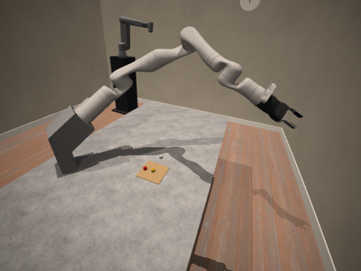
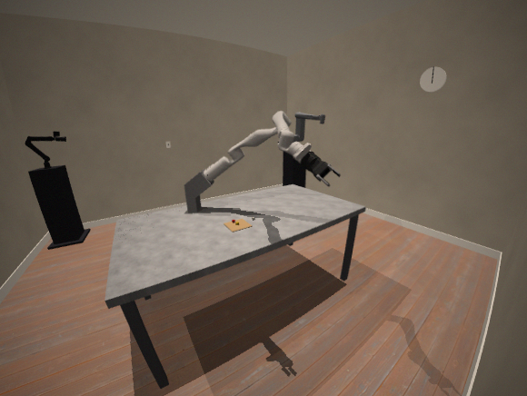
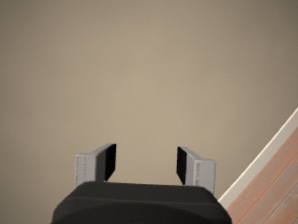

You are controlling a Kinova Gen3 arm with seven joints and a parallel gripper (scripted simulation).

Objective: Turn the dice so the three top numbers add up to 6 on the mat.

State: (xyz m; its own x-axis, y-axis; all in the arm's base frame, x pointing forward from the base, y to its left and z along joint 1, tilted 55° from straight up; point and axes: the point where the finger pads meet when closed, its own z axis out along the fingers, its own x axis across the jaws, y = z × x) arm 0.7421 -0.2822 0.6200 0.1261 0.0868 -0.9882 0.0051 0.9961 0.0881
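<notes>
A: How does the claw (image 1: 294, 120) stand?

B: Spread as wide as it goes, with nothing between the fingers. In the wrist view the two dark pads face each other across bare wall, and a strip of baseboard and wood floor cuts the lower right corner. It touches nothing.

A: And where is it relative to the desk (image 2: 191, 254)?

B: High in the air, out past the desk's far right edge, tilted downward. The exterior view shows it hanging above the far corner by the black pedestal (image 2: 293, 170).

A: The dice?

B: The tan mat (image 1: 153, 172) lies flat near the middle of the desk, closer to the edge on the floor side. A red die (image 1: 145, 168) and a yellow die (image 1: 153, 169) sit on it, just beside each other but apart. The white die (image 1: 160, 157) sits off the mat, on the grey desk just beyond the mat's far corner, in the arm's shadow.

A: Can you read the pips?

B: No, the dice are too small in every view.

A: What does the exterior view add?

B: The desk's dark legs, a second black pedestal (image 2: 56, 206) with a camera arm at the left wall, and a round wall clock (image 2: 432, 79). The white die barely shows there.
</notes>
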